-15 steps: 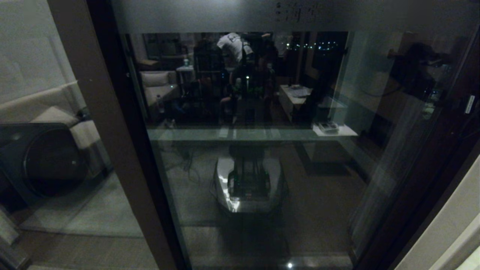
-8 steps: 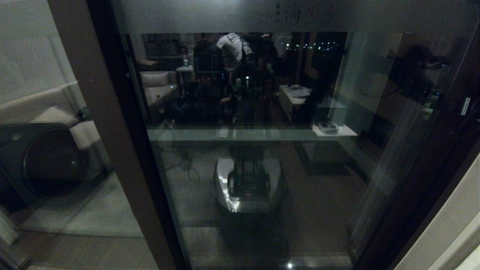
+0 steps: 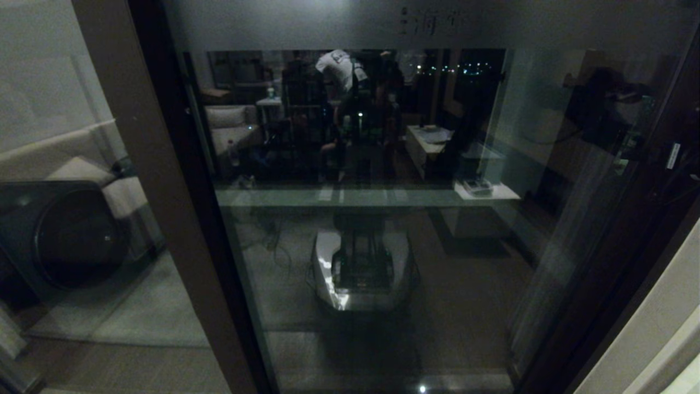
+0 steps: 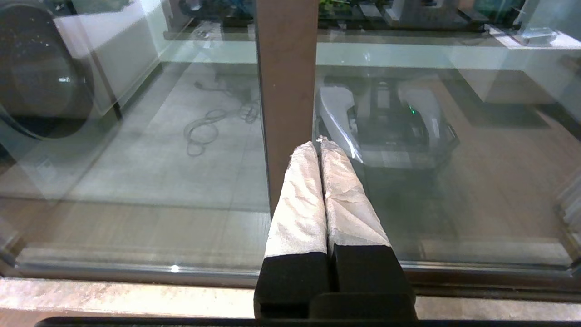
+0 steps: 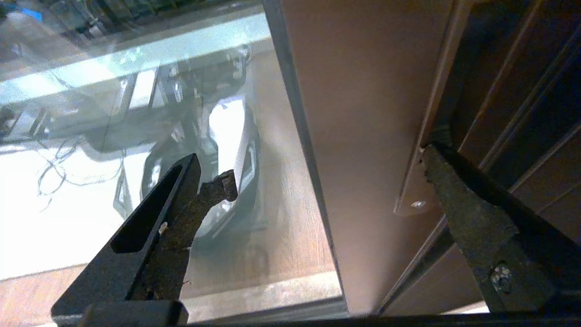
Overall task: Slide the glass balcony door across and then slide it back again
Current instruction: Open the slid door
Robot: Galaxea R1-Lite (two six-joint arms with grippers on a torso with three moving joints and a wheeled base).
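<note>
Door: the glass balcony door [image 3: 372, 219] fills the head view straight ahead; its frosted top strip [image 3: 432, 22] carries characters, and its dark brown upright [image 5: 363, 113] stands between the right gripper's fingers in the right wrist view.

Right gripper: the right gripper [image 5: 327, 177] has its jaws spread wide, straddling that upright; one finger lies over the glass side, the other finger's tip [image 5: 431, 159] sits at the outer edge of the upright, by a metal strip with a small screw [image 5: 416, 204]. Whether that tip touches the edge cannot be told. Nothing is clamped.

Left gripper: the left gripper [image 4: 320, 145], fingers pressed together on nothing, is parked low in front of another brown post [image 4: 286, 81], apart from the work.

Door position: the panel's right upright appears near the dark jamb [image 3: 645, 230] at the right edge of the head view, so the door looks shut or nearly so.

Progress: judged from this alone, either the first slide has not started or the return is nearly finished; the pictures do not settle which.

Left to do: at least ending the hold and drawing the arm clear.
</note>
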